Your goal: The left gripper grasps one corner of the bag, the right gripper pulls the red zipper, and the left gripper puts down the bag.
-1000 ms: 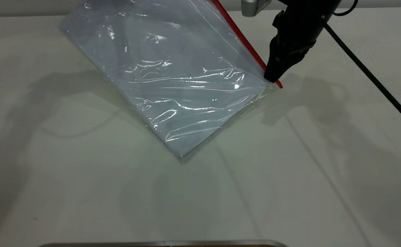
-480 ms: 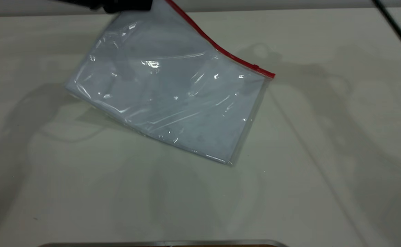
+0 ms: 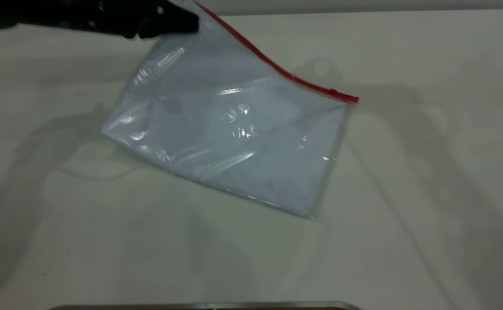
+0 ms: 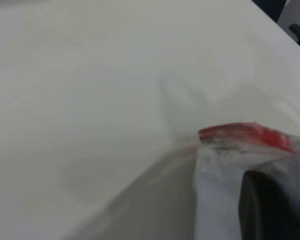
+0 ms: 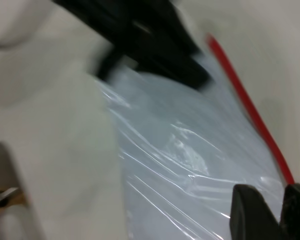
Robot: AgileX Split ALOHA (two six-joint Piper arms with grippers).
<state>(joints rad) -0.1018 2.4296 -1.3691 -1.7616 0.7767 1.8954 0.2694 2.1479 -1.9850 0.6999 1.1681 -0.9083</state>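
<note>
**Zipper run complete; bag coming down on the left hand's hold**

The left hand, black with short blocky jaws, is clamped on the corner of the bag at the far edge of the tabletop, left of centre. The left wrist view confirms the pinch: crumpled clear plastic and the end of the red strip sit right at a dark finger.

From that held corner the flat clear plastic bag, white sheets inside, slopes down toward the middle of the tabletop; its lower edge appears to rest on the surface. The thin red zipper runs from the held corner down to the free corner, with the small slider tab near that free end.

Change noted: a second ago the right hand was at that free end of the strip; it has since left the exterior view, and the bag has sunk lower and flatter. The right hand shows only in its own wrist view, fingers close together, above the bag with nothing visibly between them.

Judgement: the pull looks finished. What remains is lowering the held corner and releasing it.
</note>
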